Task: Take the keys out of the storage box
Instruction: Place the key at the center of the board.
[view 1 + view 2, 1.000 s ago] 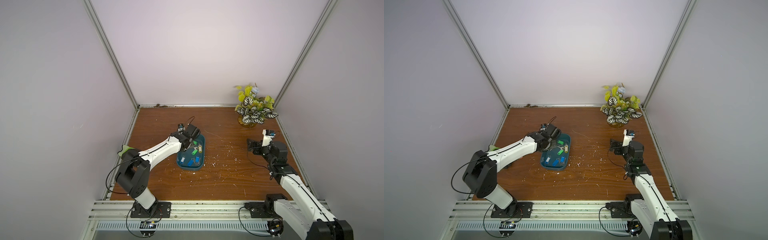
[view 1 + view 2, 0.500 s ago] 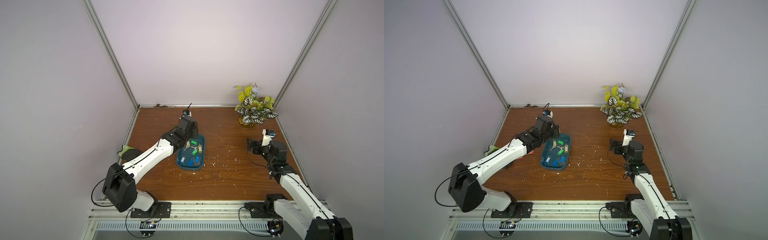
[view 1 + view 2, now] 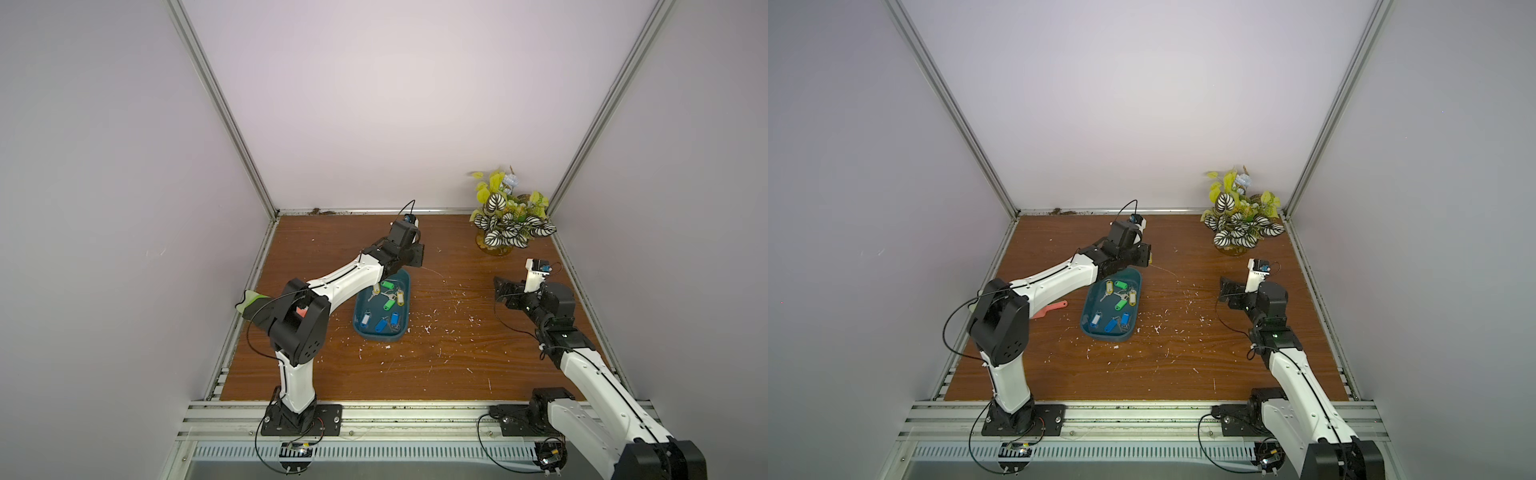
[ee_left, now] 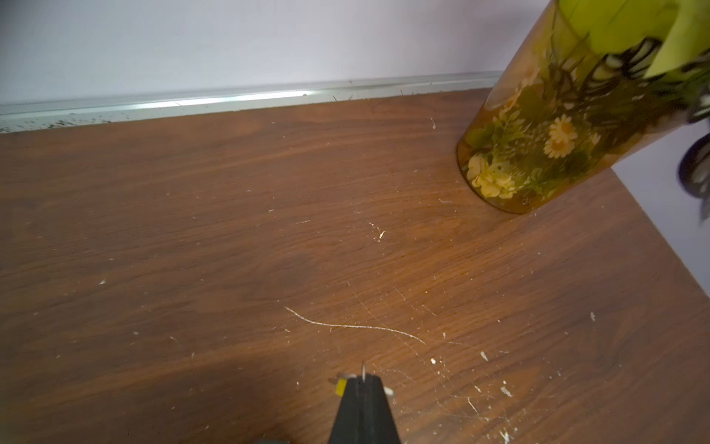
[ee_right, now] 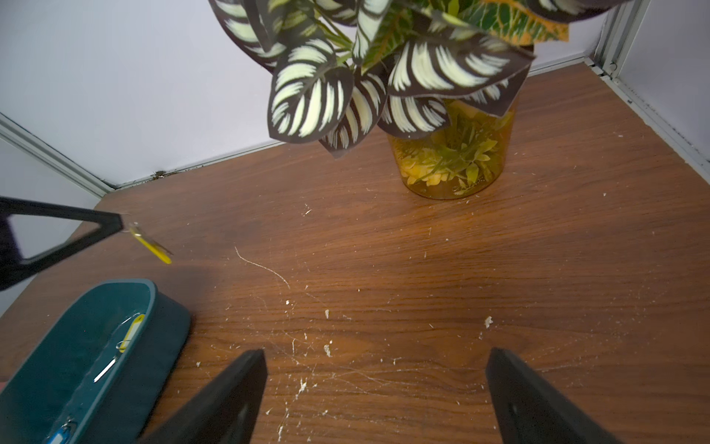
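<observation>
Yellow-tagged key point(image 5: 151, 244) dangles clamped in the left jaws, just past the far end of the storage box point(image 3: 380, 338), over the tabletop point(image 3: 440, 365); other keys point(image 3: 389, 305) lie inside; right jaws gape, well apart.
</observation>
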`<state>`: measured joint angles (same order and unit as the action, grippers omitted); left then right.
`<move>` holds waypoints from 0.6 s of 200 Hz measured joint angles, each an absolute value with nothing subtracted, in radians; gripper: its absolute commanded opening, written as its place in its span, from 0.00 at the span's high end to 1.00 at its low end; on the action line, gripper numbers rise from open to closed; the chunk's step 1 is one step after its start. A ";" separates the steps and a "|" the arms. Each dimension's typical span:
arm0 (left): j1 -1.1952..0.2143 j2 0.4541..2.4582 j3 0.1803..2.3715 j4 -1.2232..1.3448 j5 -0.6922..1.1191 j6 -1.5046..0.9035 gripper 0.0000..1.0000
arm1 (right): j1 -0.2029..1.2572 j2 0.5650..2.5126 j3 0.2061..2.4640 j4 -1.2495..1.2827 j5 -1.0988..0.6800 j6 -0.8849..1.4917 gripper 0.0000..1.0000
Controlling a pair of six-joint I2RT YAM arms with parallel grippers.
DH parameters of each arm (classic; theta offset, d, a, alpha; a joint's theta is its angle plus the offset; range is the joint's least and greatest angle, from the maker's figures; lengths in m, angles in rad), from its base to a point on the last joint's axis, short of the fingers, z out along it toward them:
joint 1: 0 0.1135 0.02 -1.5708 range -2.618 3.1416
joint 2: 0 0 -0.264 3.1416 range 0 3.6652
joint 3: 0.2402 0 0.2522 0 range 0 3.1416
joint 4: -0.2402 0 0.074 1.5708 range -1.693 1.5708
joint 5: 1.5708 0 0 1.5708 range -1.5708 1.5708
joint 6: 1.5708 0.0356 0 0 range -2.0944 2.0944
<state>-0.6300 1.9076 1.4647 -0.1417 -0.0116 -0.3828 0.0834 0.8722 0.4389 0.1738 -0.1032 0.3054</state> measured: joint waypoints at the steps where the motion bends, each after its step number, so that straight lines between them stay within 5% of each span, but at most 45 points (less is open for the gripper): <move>1: -0.630 1.914 1.469 -0.142 -0.007 -0.382 1.00 | 0.083 0.871 0.439 0.174 -0.103 0.306 0.03; 120: -0.636 2.169 1.639 -0.165 0.035 -0.352 0.92 | 0.083 0.858 0.439 0.159 -0.101 0.321 0.03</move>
